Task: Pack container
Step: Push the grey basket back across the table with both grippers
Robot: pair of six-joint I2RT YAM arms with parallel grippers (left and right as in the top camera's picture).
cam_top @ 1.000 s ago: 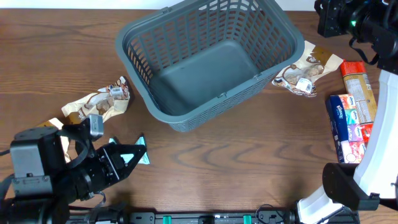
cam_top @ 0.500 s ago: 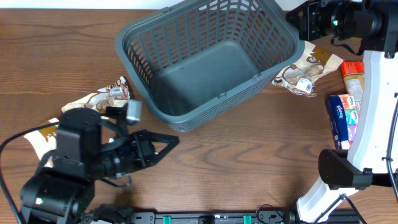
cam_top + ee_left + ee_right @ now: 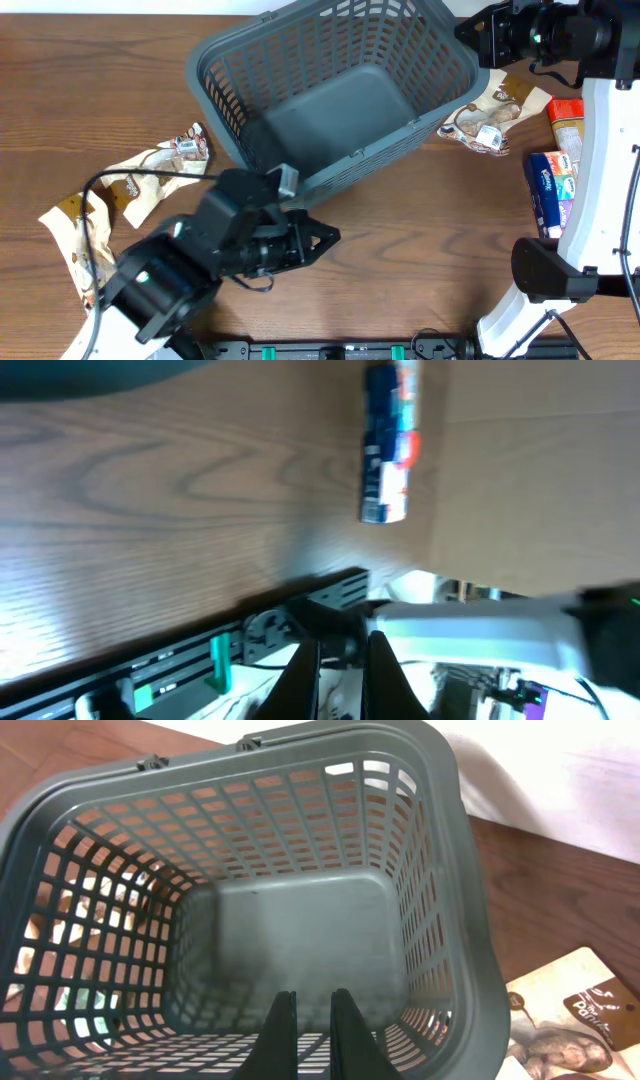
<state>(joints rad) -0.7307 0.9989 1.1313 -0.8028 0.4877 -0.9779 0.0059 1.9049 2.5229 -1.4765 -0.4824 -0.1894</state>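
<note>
The container is sitting empty at the far centre of the wooden table. The left gripper is travelling rightward from the near-left area and is now pointing right just in front of the container's near wall, uncovering more of a brown snack pouch. The right gripper is shifting leftward from the far-right corner to hover at the container's far right corner. The fingers of both grippers are closed together on nothing, as they were a second ago.
</note>
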